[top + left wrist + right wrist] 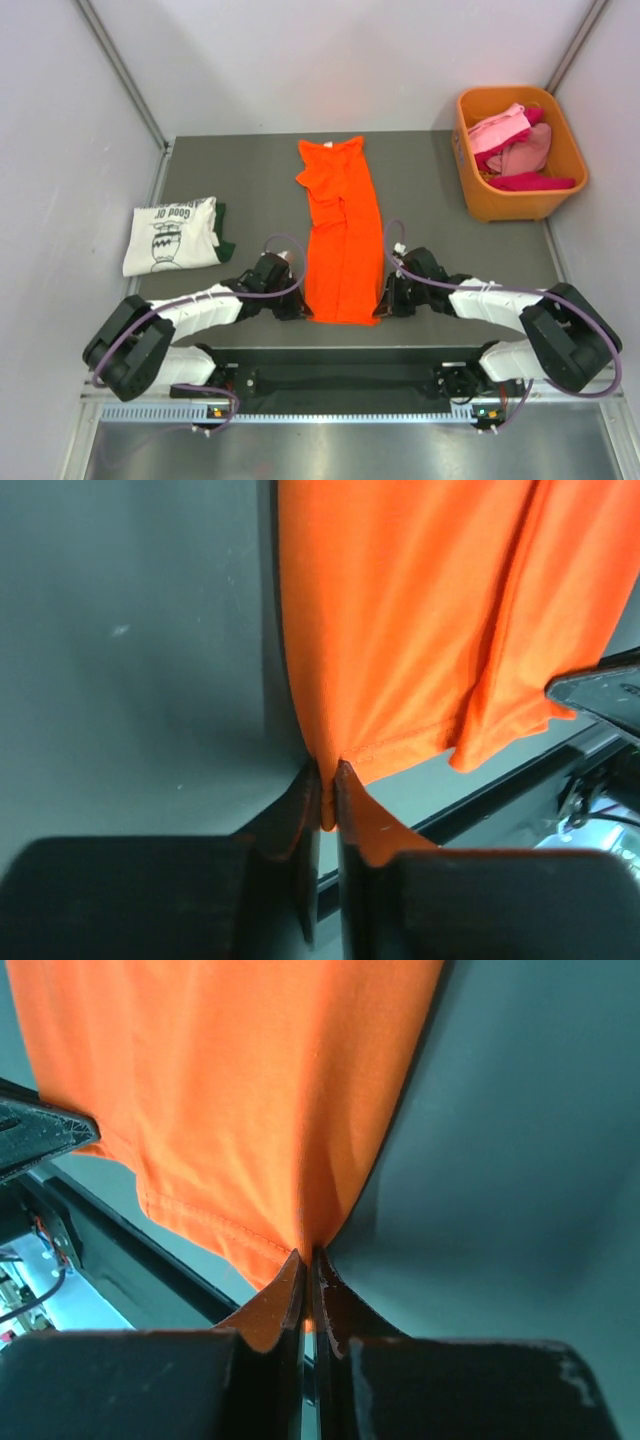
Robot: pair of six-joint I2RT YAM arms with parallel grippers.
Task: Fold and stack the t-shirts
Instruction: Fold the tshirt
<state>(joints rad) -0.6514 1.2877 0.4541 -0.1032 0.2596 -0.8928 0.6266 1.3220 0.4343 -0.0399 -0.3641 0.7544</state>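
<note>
A bright orange t-shirt [340, 225] lies folded into a long narrow strip down the middle of the dark table, collar end far, hem near. My left gripper [297, 305] is shut on the hem's near left corner; the left wrist view shows the orange t-shirt [420, 630] pinched in my left gripper [328, 785]. My right gripper [385, 300] is shut on the near right corner; the right wrist view shows the orange t-shirt [240, 1090] held by my right gripper [308, 1265]. A folded white t-shirt with black print [172, 235] lies at the left.
An orange plastic bin [475, 185] at the far right holds pink, red and magenta t-shirts [515, 148]. A dark green cloth edge [221, 228] shows under the white t-shirt. The table's near edge [340, 340] runs just nearer than both grippers.
</note>
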